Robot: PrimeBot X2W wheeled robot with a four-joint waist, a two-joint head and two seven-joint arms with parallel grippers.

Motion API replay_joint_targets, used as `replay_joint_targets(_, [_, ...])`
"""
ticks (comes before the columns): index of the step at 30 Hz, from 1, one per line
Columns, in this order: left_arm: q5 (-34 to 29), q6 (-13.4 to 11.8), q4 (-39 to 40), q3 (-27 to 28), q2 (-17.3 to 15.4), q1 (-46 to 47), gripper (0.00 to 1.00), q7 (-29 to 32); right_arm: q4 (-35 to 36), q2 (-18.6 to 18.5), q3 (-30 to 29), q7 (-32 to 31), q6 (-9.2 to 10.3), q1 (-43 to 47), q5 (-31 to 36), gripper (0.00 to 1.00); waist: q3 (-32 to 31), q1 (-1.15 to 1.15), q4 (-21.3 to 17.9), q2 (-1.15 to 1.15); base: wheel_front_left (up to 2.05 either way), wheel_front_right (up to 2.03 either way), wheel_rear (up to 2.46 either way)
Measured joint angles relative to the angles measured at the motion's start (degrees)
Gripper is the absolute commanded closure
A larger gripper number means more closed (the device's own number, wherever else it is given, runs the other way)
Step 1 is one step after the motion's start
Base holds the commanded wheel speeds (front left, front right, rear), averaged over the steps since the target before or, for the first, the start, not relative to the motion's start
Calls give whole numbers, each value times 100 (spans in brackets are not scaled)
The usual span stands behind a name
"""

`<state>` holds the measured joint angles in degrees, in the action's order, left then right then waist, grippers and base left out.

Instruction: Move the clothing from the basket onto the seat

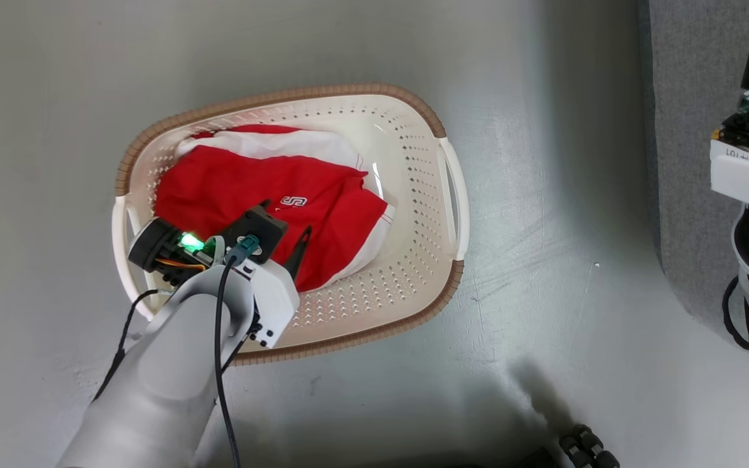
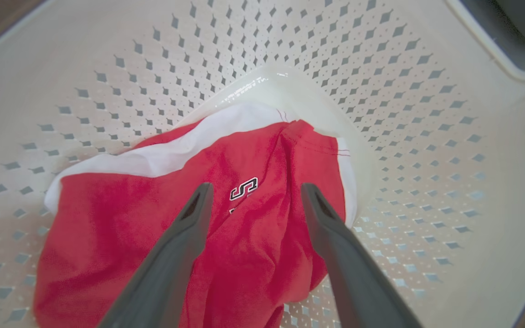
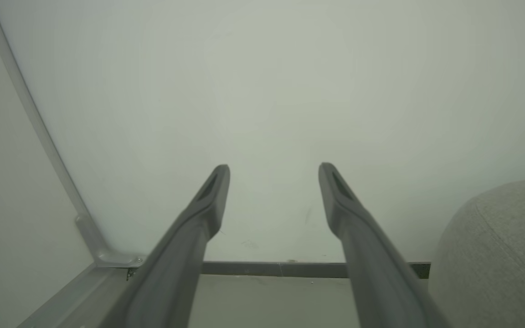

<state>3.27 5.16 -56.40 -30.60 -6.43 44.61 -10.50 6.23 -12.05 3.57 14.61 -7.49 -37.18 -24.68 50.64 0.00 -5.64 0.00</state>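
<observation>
Fingers (image 2: 187,232) of the left gripper (image 2: 257,187) are held wide open, empty, over the red shorts (image 2: 107,218) in the basket (image 2: 290,45); pickup is judged underway, with descent and closing needed next.

Bright diffuse light, glare inside basket (image 1: 413,195)

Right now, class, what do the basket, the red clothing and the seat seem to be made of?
Basket: glossy moulded plastic, judging by its shine and punched holes. Clothing: soft matte fabric, probably synthetic sportswear; it creases. Seat: grey woven upholstery, matte and finely textured.
</observation>
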Motion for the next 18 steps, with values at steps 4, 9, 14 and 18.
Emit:
replay_joint_targets(4, [-78,24,-245,-73,-35,101,0,79,23,33,27,0,0,-73,10,0,97,0,-52,0,0,0,0])
replay_joint_targets(9, [-255,24,-560,-231,-63,267,0,243,26,69,13,0,0,-79,43,0,225,0,-128,0,0,0,0])
replay_joint_targets(14, [-368,22,-750,-336,-26,376,0,309,27,92,13,0,0,-190,43,0,325,0,-192,0,0,0,0])
replay_joint_targets(18, [-405,22,-892,-381,5,453,0,404,29,93,12,0,0,-193,43,0,399,0,-239,0,0,0,0])
